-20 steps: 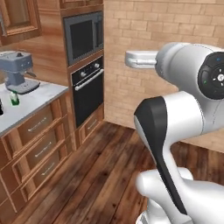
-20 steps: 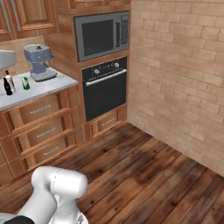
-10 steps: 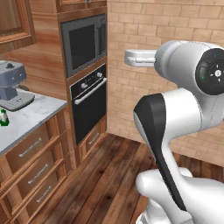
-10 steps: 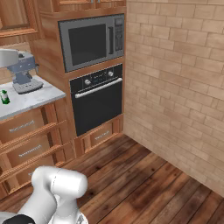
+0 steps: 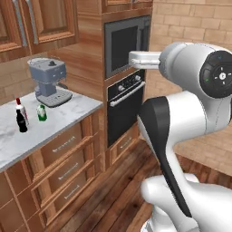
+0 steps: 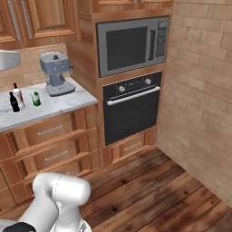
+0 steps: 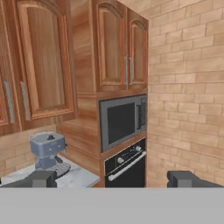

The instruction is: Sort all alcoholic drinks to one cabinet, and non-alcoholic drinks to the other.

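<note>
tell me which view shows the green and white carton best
The left base view: the carton stands unobstructed on the counter, in front of the coffee machine and right of the black bottle. The right base view shows it smaller and farther off.

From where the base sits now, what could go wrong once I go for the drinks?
1. The black bottle, the red-capped bottle and the green carton stand close together; the open hand could knock a neighbour over.
2. The coffee machine stands just beyond them, limiting approach from that side.
3. The cabinet doors look shut, so nothing can be shelved yet.
</note>
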